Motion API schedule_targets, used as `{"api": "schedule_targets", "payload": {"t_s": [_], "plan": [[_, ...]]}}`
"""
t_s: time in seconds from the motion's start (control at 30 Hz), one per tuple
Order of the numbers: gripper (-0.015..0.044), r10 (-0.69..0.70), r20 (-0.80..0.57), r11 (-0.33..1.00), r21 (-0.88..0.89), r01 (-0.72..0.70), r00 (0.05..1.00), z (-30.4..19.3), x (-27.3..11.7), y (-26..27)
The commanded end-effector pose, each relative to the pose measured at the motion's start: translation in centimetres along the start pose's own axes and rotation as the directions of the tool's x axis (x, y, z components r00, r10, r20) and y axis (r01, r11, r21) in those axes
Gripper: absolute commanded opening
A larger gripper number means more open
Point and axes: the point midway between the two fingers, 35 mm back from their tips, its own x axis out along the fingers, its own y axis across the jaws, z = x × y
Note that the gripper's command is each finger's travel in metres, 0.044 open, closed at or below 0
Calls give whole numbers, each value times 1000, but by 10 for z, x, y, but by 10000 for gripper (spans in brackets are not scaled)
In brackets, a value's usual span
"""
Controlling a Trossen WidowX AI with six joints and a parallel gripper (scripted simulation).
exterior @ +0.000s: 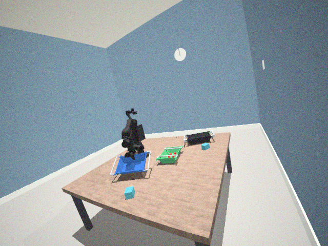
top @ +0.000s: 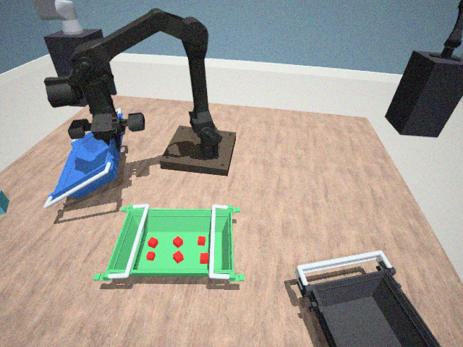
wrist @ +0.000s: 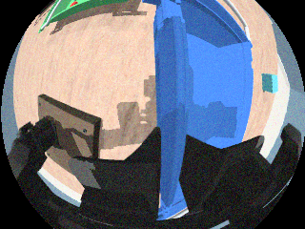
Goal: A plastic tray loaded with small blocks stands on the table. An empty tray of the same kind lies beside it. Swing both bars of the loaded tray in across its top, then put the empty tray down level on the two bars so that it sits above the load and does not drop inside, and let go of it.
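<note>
The loaded green tray [top: 179,275] [exterior: 165,160] [wrist: 97,9] stands on the table with several small red blocks [top: 178,241] [exterior: 175,153] inside. Its left white bar [top: 137,241] and right white bar [top: 213,242] both lie across its top, near its two ends. The empty blue tray [top: 88,178] [exterior: 132,167] [wrist: 216,72] appears lifted off the table and is steeply tilted, its gripped long side high. My gripper [top: 112,143] [exterior: 132,156] [wrist: 163,132] is shut on that long side wall. The blue tray's white bars [top: 80,184] [exterior: 147,161] stick out at its ends.
A black tray [top: 347,289] [exterior: 198,138] with white bars stands beyond the green tray from the blue one. A cyan block [top: 3,202] [exterior: 129,192] [wrist: 270,82] lies past the blue tray, another cyan block [exterior: 205,146] near the black tray. The arm's base plate [top: 194,168] is behind the green tray.
</note>
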Motion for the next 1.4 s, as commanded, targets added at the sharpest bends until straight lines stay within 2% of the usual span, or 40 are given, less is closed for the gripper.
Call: {"api": "schedule_targets", "payload": {"t_s": [0.0, 0.73, 1.37], "plan": [[0, -25, 4, 1000, -7, 25, 1000, 2, -19, -14], [0, -28, 4, 1000, -8, 29, 1000, 7, -85, -47], [0, -29, 4, 1000, -8, 29, 1000, 7, -87, -48]]}}
